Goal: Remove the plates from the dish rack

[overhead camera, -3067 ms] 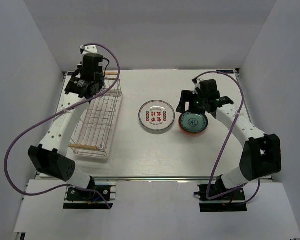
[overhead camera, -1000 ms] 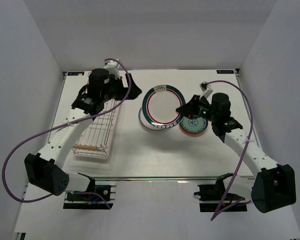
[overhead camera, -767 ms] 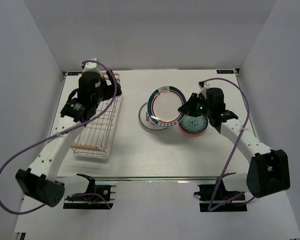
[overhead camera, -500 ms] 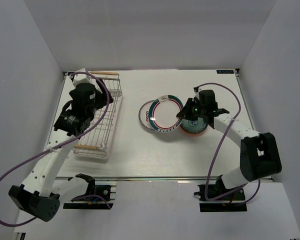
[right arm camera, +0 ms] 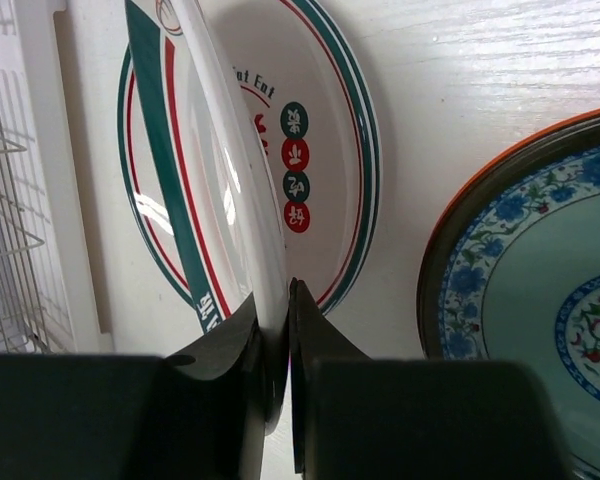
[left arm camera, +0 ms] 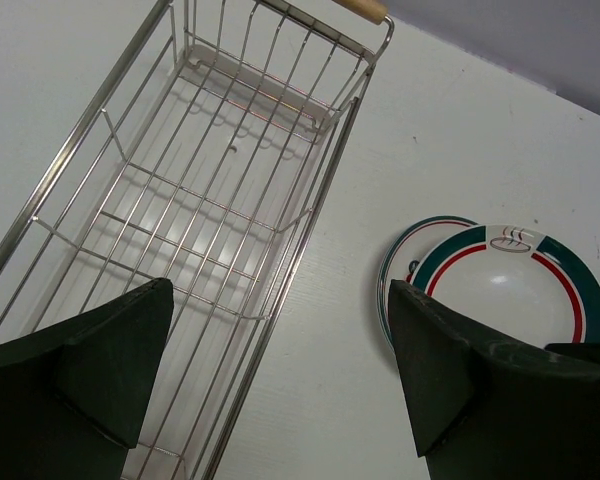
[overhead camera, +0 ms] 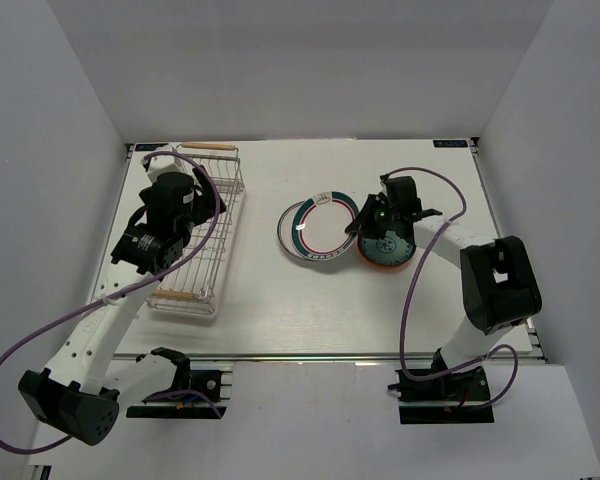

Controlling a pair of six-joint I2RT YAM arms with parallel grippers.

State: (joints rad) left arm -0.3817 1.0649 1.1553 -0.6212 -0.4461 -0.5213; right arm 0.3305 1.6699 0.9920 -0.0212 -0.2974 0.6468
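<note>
Green-rimmed plate [overhead camera: 330, 224] sank lower over motif plate [right arm camera: 300, 170], my right claw [right arm camera: 275, 330] pinching it. Left claw [left arm camera: 280, 370] spread wide above rack [left arm camera: 210, 200].

Left arm [overhead camera: 92, 328], right arm [overhead camera: 442, 238]: white links, black joint housings, black wrists. Purple cable [overhead camera: 404, 310] hangs in a loose loop off each. Black base mounts [overhead camera: 445, 395] at near edge. Green LED [overhead camera: 379, 212] lit on right wrist. Tool fingers [left arm camera: 100, 370] matte dark, wedge-shaped.
</note>
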